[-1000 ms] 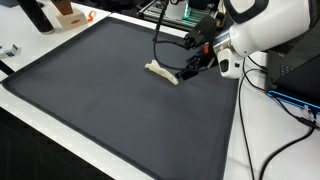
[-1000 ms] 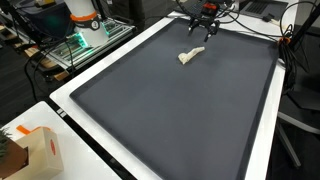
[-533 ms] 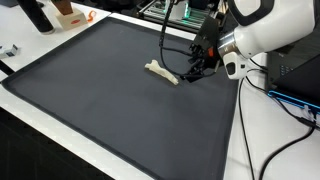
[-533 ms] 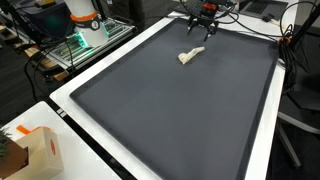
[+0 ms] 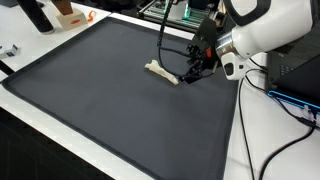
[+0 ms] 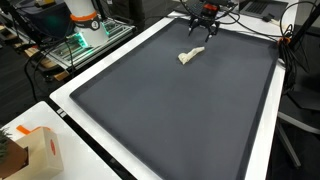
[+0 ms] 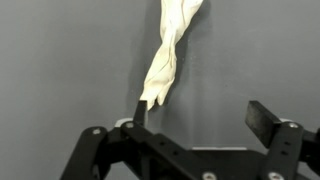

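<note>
The pincer hangs low over the dark mat that covers the table, its jaws spread wide with nothing between them. A twisted cream cloth lies flat on the mat, near the far edge in an exterior view and right beside the pincer. The step in hand looks like lining up on the near end of the cloth. To do that well, I judge the pincer needs a small sideways shift first, since in the wrist view the cloth's thin tip sits just beside one finger rather than midway across the gap. It would also help to move forward along the cloth, so that the pads meet the thicker twisted part and not the frayed tip, which could slip out. The descent should stop as the pads reach the mat, because a flat cloth gives little height to catch. The cloth's long axis runs almost straight away from the pincer, leaning slightly aside toward the top of the wrist view. It lies roughly square to the line between the fingers, so closing would pinch across the twist. Its narrow end points at the pincer and its broader end points away.
</note>
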